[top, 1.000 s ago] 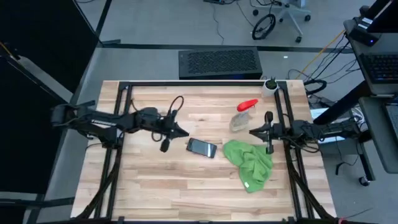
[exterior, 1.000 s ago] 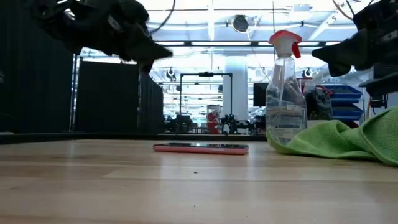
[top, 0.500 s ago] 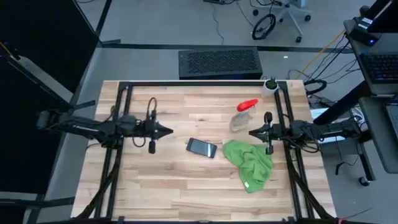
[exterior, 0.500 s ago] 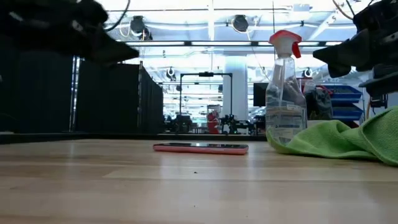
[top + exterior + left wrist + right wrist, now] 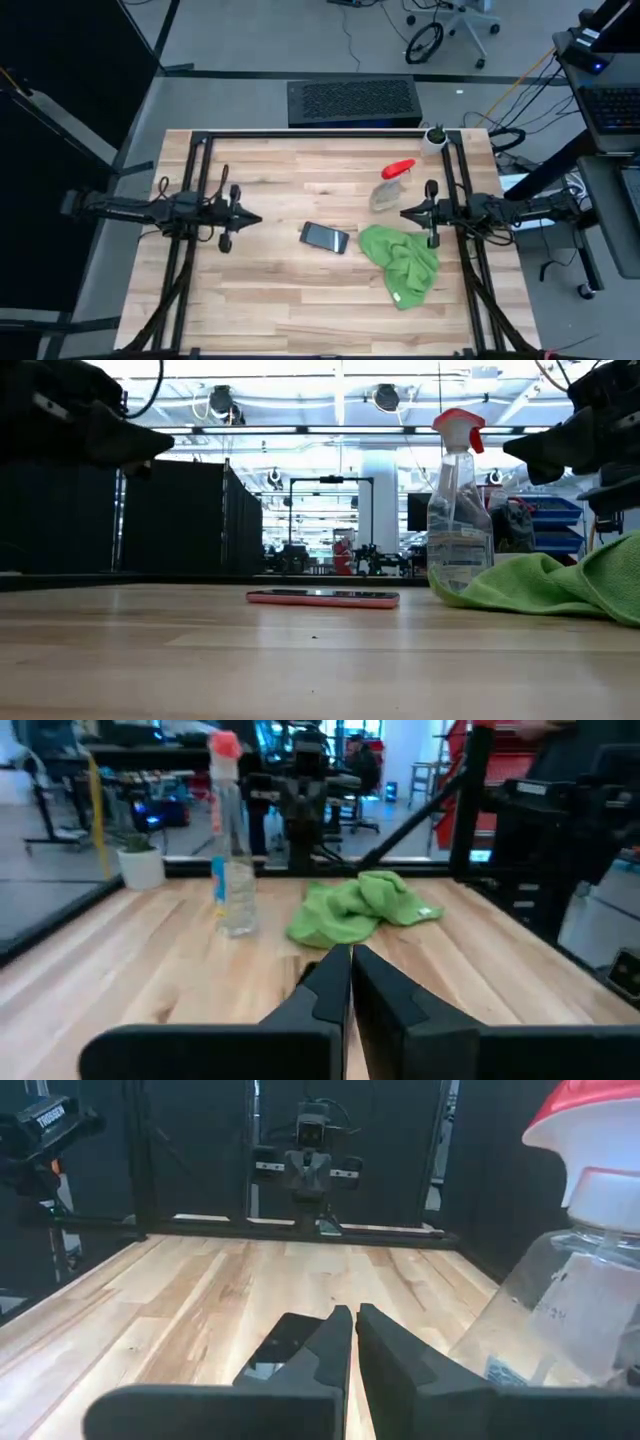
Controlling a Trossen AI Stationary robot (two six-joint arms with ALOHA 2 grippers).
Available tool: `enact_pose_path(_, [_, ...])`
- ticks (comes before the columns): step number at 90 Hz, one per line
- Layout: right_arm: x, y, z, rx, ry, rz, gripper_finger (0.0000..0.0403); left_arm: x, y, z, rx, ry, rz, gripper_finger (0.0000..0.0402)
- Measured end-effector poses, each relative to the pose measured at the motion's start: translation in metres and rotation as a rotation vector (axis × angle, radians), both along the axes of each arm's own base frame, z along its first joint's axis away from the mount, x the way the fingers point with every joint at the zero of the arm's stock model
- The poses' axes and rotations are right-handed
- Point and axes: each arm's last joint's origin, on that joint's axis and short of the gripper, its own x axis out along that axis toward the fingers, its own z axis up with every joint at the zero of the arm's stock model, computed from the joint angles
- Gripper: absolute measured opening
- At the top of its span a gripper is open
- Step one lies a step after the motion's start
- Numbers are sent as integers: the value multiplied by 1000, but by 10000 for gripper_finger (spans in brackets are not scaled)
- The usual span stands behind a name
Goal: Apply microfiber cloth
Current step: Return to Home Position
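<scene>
— Where is the microfiber cloth (image 5: 400, 262) lying right now?
— It is lying crumpled on the right half of the worktop (image 5: 290, 300). It is just beside the phone (image 5: 325, 238), on the phone's right, and on the near side of the spray bottle (image 5: 390, 187). Nothing is holding it.
— Which arm is sitting nearer to it?
— The right one, clearly. The right gripper (image 5: 404, 211) is hovering above the worktop at the cloth's far edge, pointing left, with the bottle just on its far side. Its fingers are pressing together on nothing, as the right wrist view is showing.
— And the other?
— The left gripper (image 5: 256, 217) is hanging over the left side and pointing right. It is well apart from the cloth, with the phone lying between the two. Its fingers are also pressing together, empty.
— Which way is the cloth running?
— Its long axis is running from far to near, slanting a little rightward, so most of the fabric is lying nearer than the right fingers.
— So what is the coming move turning on?
— I am judging that the wiping is over and that what is left is for both arms to go home. The thing to watch is that the cloth is lying just near-side of the right fingers. The low view is showing that gripper above the green folds, not touching them, so a pull straight back to the right at this height should be clearing the cloth
</scene>
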Motion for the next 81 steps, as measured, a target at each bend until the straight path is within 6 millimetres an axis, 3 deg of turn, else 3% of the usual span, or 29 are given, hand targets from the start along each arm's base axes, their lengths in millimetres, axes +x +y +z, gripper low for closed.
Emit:
enact_pose_path(34, [0,0,0,0,0,0,6,-24,1,2,-8,-54,26,1])
enact_pose_path(81, [0,0,0,0,2,0,6,-23,4,0,-7,-22,80,1])
